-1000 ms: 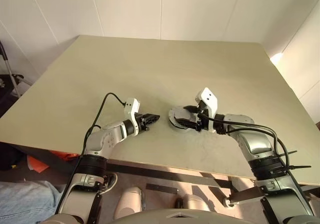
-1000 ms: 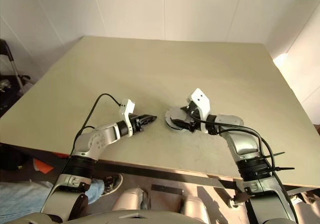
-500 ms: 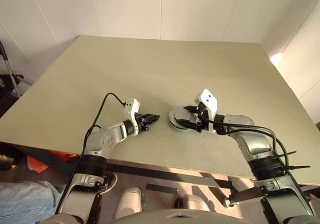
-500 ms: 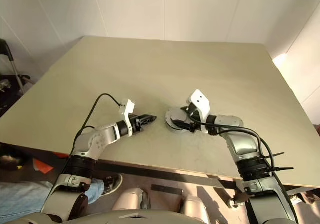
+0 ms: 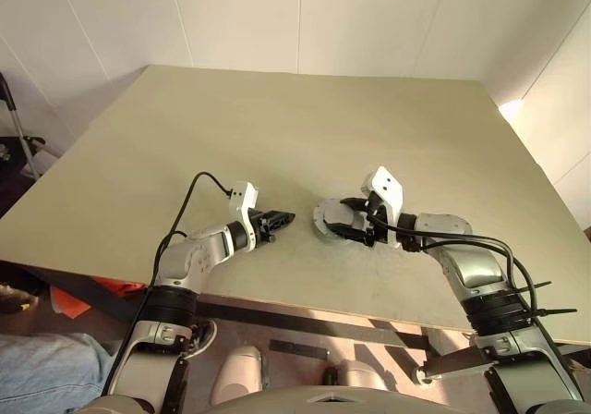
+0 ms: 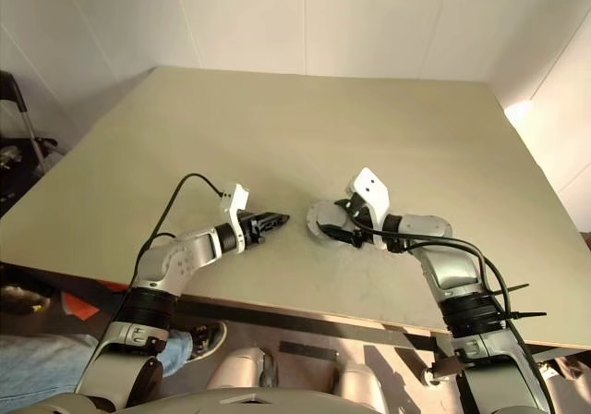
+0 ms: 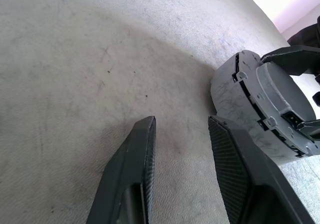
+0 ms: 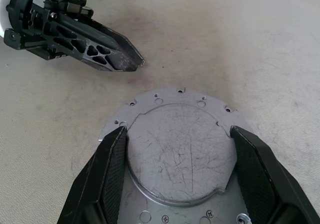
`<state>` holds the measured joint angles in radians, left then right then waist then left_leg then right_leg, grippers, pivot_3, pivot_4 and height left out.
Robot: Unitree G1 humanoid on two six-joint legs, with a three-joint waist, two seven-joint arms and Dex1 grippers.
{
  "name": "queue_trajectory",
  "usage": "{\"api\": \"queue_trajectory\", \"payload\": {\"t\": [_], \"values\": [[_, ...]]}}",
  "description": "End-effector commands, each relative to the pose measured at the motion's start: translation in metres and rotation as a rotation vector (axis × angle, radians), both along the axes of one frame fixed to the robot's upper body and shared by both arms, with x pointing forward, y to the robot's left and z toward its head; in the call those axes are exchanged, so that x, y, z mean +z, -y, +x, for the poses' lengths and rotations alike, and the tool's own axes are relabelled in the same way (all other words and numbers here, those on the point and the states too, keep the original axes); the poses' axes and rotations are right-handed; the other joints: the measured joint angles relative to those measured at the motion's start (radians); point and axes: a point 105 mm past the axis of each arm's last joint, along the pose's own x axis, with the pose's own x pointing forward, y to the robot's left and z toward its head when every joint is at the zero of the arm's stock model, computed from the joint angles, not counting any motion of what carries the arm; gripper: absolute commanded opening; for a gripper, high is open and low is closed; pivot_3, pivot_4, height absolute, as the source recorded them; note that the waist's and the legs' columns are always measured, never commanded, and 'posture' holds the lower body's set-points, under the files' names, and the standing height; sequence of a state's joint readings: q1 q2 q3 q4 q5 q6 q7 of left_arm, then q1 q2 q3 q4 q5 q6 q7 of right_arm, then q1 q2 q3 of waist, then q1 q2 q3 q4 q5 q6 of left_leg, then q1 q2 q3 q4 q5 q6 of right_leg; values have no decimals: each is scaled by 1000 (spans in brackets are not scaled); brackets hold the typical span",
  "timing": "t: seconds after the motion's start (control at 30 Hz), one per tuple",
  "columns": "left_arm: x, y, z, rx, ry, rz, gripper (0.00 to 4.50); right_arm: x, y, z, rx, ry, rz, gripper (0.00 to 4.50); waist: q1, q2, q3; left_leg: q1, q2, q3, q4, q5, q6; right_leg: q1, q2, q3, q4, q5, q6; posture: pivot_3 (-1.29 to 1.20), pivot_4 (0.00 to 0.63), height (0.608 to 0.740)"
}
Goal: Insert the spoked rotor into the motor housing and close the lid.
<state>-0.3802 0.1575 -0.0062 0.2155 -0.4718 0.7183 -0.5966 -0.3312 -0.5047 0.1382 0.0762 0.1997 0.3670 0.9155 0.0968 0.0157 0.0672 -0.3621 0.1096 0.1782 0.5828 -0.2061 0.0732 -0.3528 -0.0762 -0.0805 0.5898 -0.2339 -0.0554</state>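
Two black tools, right tool (image 8: 175, 134) gripping scratched round silver motor housing (image 8: 180, 149), left tool (image 7: 182, 129) parted, empty, matte table (image 5: 277, 118).

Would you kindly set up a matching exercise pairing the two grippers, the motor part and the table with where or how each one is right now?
1. left gripper
2. right gripper
3. motor housing
4. table

A. fingers either side of the round metal part
B. beige, bearing everything
C. empty, pointing at the round part
D. grey, resting between the grippers

Pairs: 1-C, 2-A, 3-D, 4-B
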Motion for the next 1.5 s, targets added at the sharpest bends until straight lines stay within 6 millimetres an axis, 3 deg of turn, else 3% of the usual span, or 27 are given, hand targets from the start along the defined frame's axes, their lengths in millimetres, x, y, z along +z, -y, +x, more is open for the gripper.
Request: {"api": "queue_trajectory", "payload": {"t": [0.03, 0.43, 0.77, 0.9, 1.2, 1.33, 1.5], "values": [[-4, -10, 1, 30, -15, 25, 1770, -8, 7, 5, -38, -21, -41, 3139, -1, 0, 0, 0, 0, 0, 0, 0, 0, 0, 0, 0, 0, 0, 0, 0, 0, 740], [-5, -10, 0, 34, -17, 23, 1770, -20, 8, 13, -82, -52, -74, 3139, -5, -1, 0, 13, 1, 0, 0, 0, -1, 11, 0, 0, 0, -3, 6, 0, 0, 740], [-6, -9, -2, 28, -22, 30, 1770, -11, 1, 14, -96, -57, 24, 3139, -6, -2, 0, 18, 1, 0, 0, 1, -2, 16, 0, 0, -3, -5, 8, 0, 0, 740], [-6, -9, -2, 25, -23, 32, 1770, -19, 7, 15, -118, -58, -34, 3139, -6, -3, 0, 18, 1, 0, 0, 1, -2, 16, 0, 0, -3, -5, 8, 0, 0, 740], [-7, -8, -1, 26, -22, 32, 1770, -12, 5, 16, -115, -39, -1, 3139, -6, -3, 0, 18, 1, 0, -1, 1, -2, 15, 0, 0, -3, -5, 8, 0, 0, 740], [-7, -9, -1, 30, -22, 33, 1770, 5, 2, 17, -107, -25, 115, 3139, -5, -3, 1, 17, 1, 0, -1, 1, -2, 14, 0, 0, -3, -5, 8, 0, 0, 740], [-8, -10, 0, 33, -23, 36, 1770, 9, 1, 11, -67, -14, 123, 3139, -3, -3, 1, 13, 1, 0, -1, 1, -2, 11, 0, 0, -4, -5, 8, 0, 0, 740]]}}
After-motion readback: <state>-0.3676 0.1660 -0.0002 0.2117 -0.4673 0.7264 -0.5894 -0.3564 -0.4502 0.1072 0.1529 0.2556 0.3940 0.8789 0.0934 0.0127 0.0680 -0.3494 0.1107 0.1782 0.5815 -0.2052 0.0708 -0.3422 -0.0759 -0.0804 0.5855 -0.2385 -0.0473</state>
